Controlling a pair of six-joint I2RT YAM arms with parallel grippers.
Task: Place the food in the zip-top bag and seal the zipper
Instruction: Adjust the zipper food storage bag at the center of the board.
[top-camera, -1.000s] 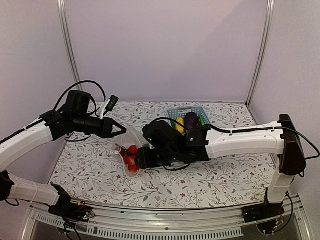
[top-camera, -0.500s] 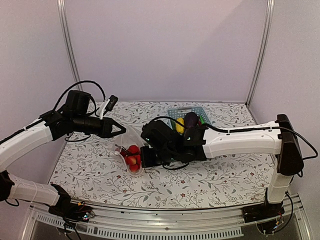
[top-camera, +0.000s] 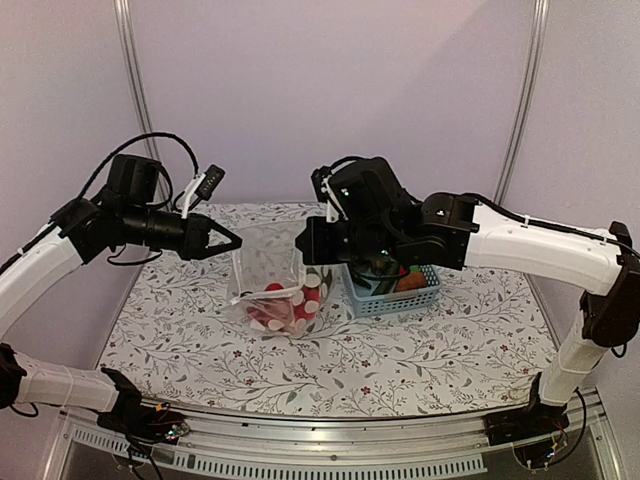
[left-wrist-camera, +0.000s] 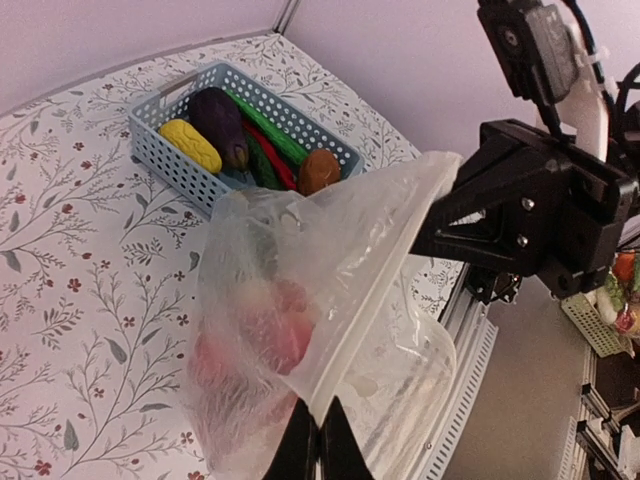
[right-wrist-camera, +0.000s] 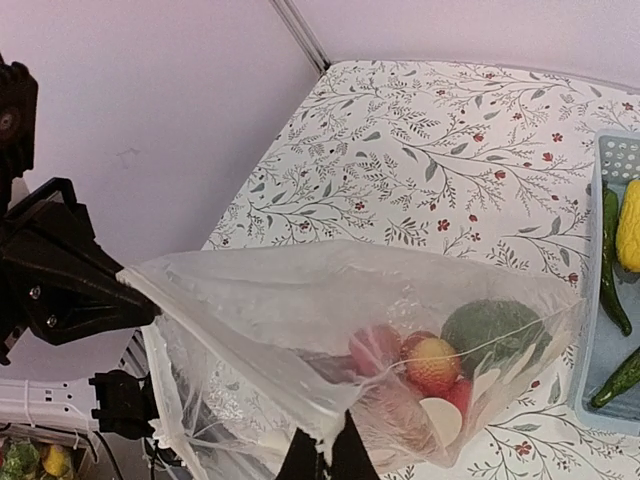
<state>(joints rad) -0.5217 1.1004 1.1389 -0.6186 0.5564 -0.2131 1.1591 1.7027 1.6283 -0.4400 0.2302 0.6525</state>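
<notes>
Two end effectors were clamped fully shut on the bag (top-camera: 268, 265). The left end effector (top-camera: 233, 243) was closed on one end of its mouth edge and the right end effector (top-camera: 303, 243) on the other, so the bag was hung stretched between them. Some food (top-camera: 272, 298) was held low in the bag, below both end effectors. Whether the bag's bottom was rested on the counter (top-camera: 420, 350) could not be told.

More food was seen in the basket (top-camera: 425, 295), just behind the right end effector, so filling was judged unfinished and sealing not yet begun. For the next move, the mouth would have to be held open by one end effector while the other was freed and sent to the basket. Once released, the floppy bag might well collapse.

From above, red and dark green food was shown in the bag. In the right wrist view the green piece (right-wrist-camera: 490, 328) was shown beside the red food. In the left wrist view the basket's contents were laid out plainly: eggplant (left-wrist-camera: 220, 115), a yellow piece, green and red peppers and potato (left-wrist-camera: 318, 170).
</notes>
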